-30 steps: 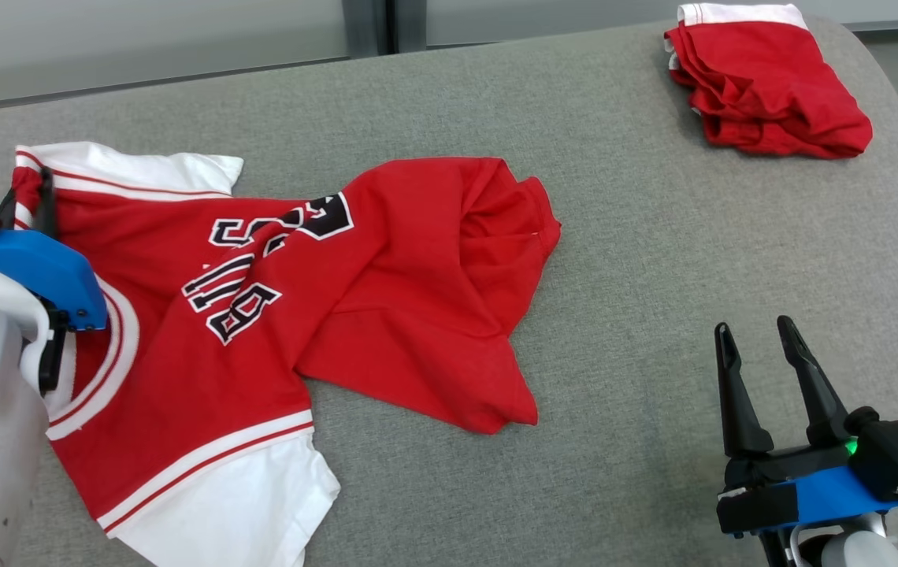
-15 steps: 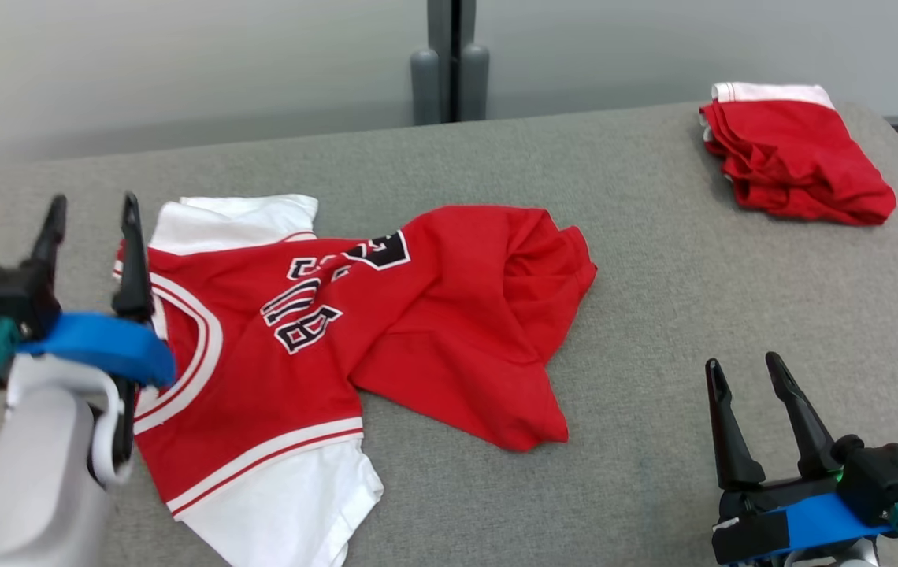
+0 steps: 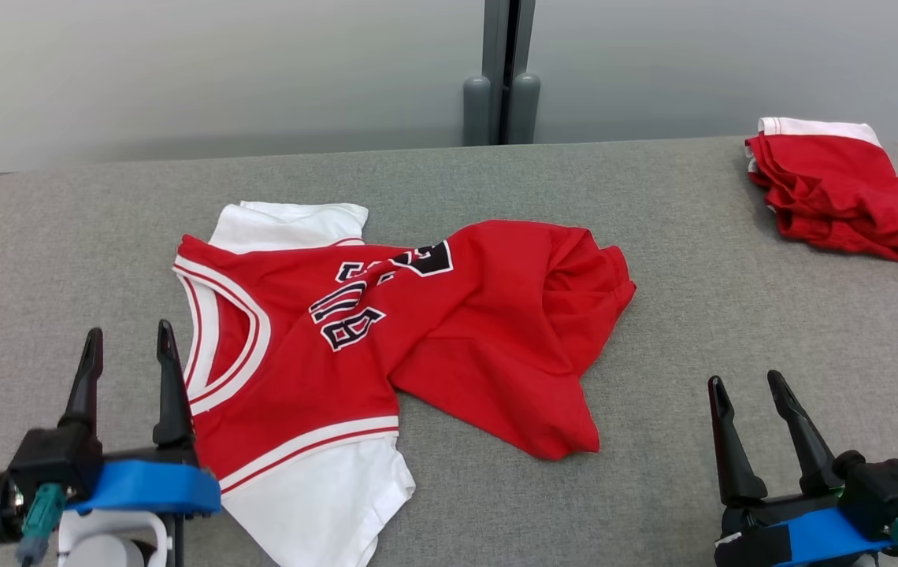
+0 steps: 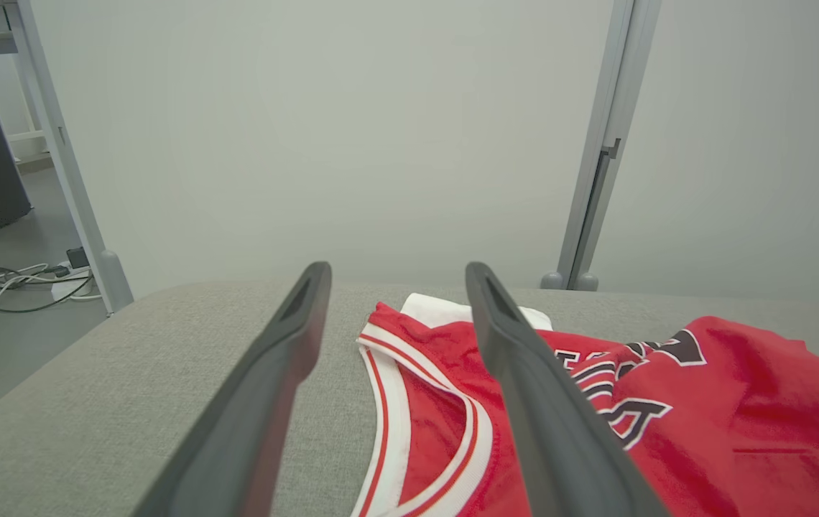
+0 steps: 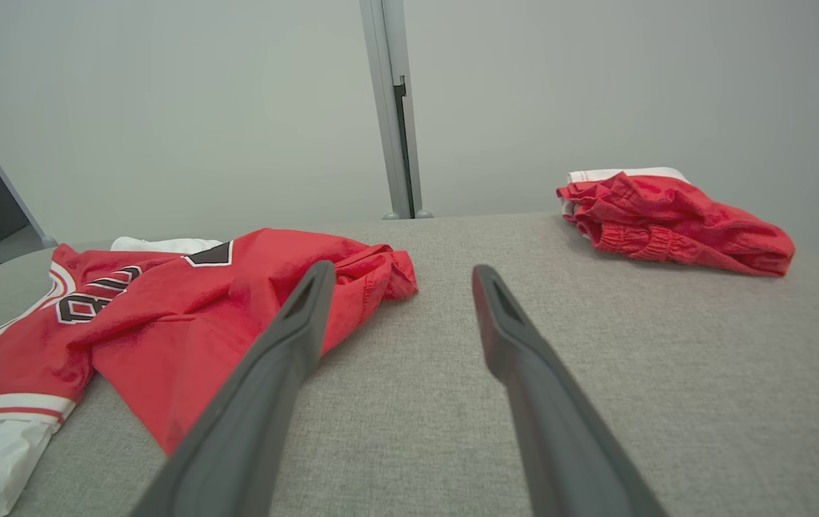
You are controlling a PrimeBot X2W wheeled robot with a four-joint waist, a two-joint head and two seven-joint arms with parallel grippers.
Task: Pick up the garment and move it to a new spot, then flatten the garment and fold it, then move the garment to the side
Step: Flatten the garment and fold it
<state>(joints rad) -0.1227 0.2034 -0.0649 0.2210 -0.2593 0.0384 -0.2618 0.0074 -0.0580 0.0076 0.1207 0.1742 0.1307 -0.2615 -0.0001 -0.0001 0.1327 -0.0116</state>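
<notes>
The garment (image 3: pixel 386 339) is a red jersey with white trim, white sleeves and black lettering. It lies rumpled on the grey table (image 3: pixel 63 260), its right half bunched and folded over. My left gripper (image 3: pixel 128 339) stands open and empty at the lower left, just beside the jersey's collar edge. In the left wrist view the garment (image 4: pixel 596 416) lies ahead and to the right of the open left gripper (image 4: pixel 395 276). My right gripper (image 3: pixel 747 383) stands open and empty at the lower right, apart from the cloth. The right wrist view shows the garment (image 5: pixel 187 309) to the left of the right gripper (image 5: pixel 399 276).
A second red garment with a white band (image 3: pixel 843 189) lies folded at the table's far right corner; the right wrist view shows this folded garment (image 5: pixel 668 219) too. A pale wall with a grey post (image 3: pixel 500 79) stands behind the table. Cables (image 4: pixel 0 283) lie on the floor at left.
The left gripper let go of the jersey's collar area, opened, and drew back to the lower left. The head camera rose and shifted, so the whole scene sits lower and further right.
</notes>
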